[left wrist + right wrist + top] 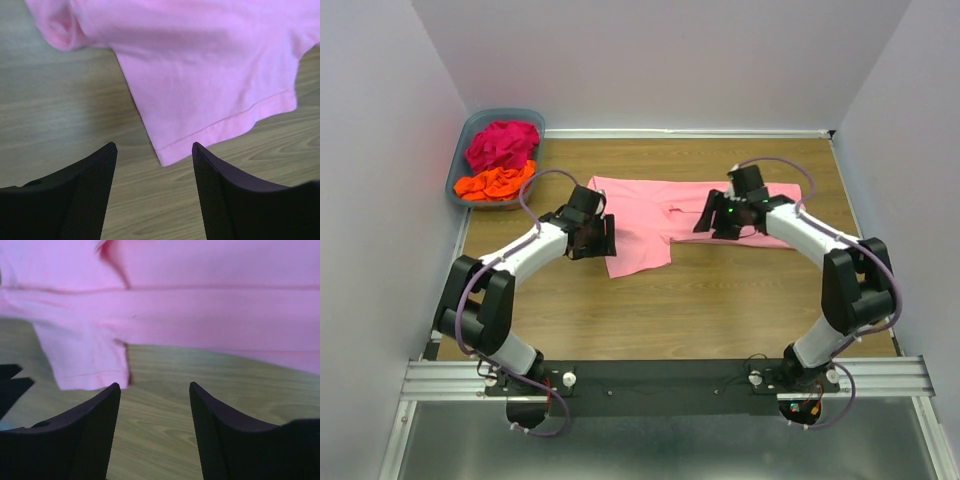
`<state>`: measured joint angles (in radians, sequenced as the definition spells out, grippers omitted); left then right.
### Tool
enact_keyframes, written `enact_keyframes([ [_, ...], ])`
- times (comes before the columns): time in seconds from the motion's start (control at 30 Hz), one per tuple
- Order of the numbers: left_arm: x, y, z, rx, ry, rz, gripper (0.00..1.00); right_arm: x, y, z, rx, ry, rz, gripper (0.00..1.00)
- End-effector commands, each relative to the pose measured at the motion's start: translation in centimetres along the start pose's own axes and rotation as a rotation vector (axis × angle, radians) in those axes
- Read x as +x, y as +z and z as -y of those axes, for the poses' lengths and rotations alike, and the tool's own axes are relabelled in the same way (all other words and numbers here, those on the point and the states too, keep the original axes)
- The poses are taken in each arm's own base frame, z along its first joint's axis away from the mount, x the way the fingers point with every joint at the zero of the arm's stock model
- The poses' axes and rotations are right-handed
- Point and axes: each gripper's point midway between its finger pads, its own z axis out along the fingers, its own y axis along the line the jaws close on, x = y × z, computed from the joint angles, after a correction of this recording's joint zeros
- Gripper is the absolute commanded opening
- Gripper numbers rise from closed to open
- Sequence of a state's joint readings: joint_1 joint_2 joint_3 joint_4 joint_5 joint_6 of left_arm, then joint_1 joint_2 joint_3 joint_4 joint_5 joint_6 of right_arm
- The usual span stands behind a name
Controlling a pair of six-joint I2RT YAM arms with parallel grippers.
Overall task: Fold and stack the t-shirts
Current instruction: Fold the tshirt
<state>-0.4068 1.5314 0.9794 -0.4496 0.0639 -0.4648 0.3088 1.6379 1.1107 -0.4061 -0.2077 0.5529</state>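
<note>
Black, mesh-faced jaws of the left gripper point(154, 146) stand apart over bare wood with nothing between them. A hemmed corner of the light pink cloth t-shirt point(650, 215) lies just ahead of their tips. The right gripper point(155, 385) is likewise spread wide and empty above the wooden table point(720, 300), a little short of the shirt's near edge.

From above, the pink shirt lies flat on the far middle of the table as a long band running left to right. One broad flap reaches toward the near side at its left end. The right wrist view shows a straight fold line along its length and a small hemmed flap hanging off the near edge. The left gripper sits at the shirt's left edge, and the right arm's wrist covers part of its right half.

A grey-blue plastic basket point(460, 172) stands in the far left corner, well apart from the pink shirt. It holds a crumpled magenta t-shirt point(502, 143) and, nearer, a crumpled orange t-shirt point(495, 184).
</note>
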Motion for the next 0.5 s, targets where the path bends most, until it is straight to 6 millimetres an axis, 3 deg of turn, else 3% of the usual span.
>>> enact_keyframes([
  [0.0,2.2,1.3,1.2,0.064,-0.037,-0.052,0.69,3.7,2.6,-4.8,-0.160,0.046,-0.075,0.63],
  [0.2,4.4,2.5,1.5,0.067,-0.036,-0.094,0.61,6.8,5.0,-6.4,-0.161,0.066,-0.117,0.52],
  [0.47,5.7,3.7,1.3,0.045,-0.048,-0.120,0.57,9.6,6.9,-5.6,-0.133,0.084,-0.192,0.47],
])
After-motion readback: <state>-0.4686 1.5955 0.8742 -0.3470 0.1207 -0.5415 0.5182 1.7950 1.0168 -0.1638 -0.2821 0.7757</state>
